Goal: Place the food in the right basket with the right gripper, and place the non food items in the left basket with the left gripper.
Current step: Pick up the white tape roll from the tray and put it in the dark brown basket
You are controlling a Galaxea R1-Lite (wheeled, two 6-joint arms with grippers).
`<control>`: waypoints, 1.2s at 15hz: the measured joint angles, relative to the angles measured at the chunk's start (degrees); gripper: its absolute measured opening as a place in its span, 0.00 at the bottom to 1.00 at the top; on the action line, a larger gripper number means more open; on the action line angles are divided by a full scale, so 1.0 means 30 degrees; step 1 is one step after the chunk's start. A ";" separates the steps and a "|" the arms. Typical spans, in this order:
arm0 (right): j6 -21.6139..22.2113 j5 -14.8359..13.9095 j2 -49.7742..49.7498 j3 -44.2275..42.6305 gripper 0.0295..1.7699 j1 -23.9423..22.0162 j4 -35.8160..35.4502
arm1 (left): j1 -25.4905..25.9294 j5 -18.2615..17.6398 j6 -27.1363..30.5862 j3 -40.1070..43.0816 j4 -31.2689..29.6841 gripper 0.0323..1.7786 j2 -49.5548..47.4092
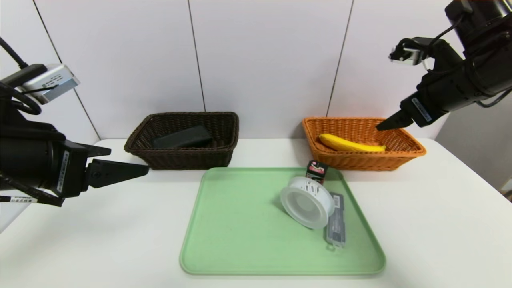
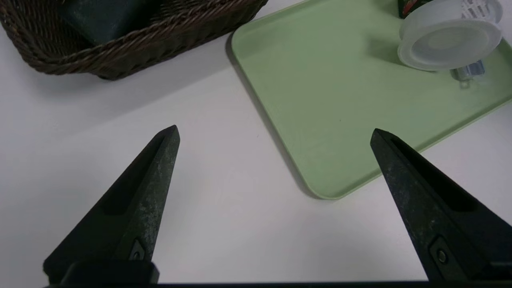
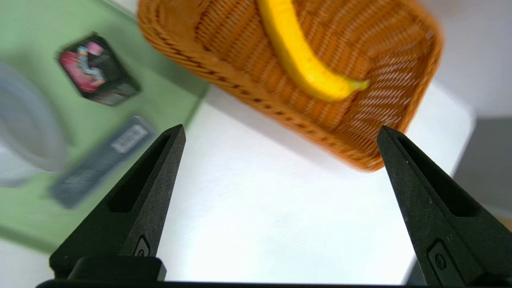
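We see the right pincer [image 3: 281,128] spread wide, gripping nothing, above the bench [image 1: 420,224] near the orange basket [image 1: 372,162] holding a banana [image 1: 348,145]; the left pincer [image 2: 274,128], also wide and without a load, hovers beside the green tray [image 1: 240,224].

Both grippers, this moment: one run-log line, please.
right gripper: open, above orange basket | banana: inside it | left gripper: open, left of tray
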 joint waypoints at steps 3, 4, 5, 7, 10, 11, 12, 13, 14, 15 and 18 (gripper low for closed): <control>0.5421 0.0020 -0.1398 0.1638 0.94 0.0967 0.0313 | -0.1569 -0.0016 -0.0236 -0.0553 -0.2458 0.95 0.1113; 0.6579 0.0037 -0.1922 0.2324 0.94 0.1231 0.0305 | -0.2235 -0.0045 -0.0276 -0.1000 -0.3381 0.95 0.1638; 0.7164 0.0122 -0.2373 0.2922 0.95 0.1418 0.0305 | -0.2849 -0.0183 -0.0276 -0.1524 -0.4051 0.95 0.2198; 0.7757 0.0313 -0.3279 0.3897 0.95 0.1556 0.0289 | -0.4035 -0.0760 -0.0134 -0.2942 -0.4649 0.95 0.3531; 0.8034 0.0341 -0.4100 0.4450 0.96 0.1122 0.0297 | -0.5843 -0.1195 0.0545 -0.5762 -0.4539 0.95 0.5892; 0.8062 0.0358 -0.4291 0.4632 0.96 0.0918 0.0305 | -0.6498 -0.1219 0.1057 -0.6762 -0.4242 0.95 0.6717; 0.8135 0.0349 -0.4478 0.4864 0.96 0.0719 0.0313 | -0.7091 -0.1231 0.1654 -0.7607 -0.3767 0.95 0.7444; 0.8273 0.0378 -0.4604 0.5067 0.96 0.0496 0.0305 | -0.7635 -0.1231 0.2308 -0.8407 -0.3316 0.95 0.8151; 0.8330 0.0431 -0.4689 0.5303 0.96 0.0187 0.0313 | -0.8131 -0.1219 0.3182 -0.9188 -0.2808 0.95 0.8903; 0.8330 0.0475 -0.4754 0.5563 0.96 -0.0154 0.0313 | -0.8497 -0.1219 0.4051 -0.9968 -0.2434 0.95 0.9574; 0.8281 0.1613 -0.5039 0.6359 0.96 -0.1146 0.0284 | -0.9188 -0.1219 0.6554 -1.2378 -0.0666 0.95 1.1504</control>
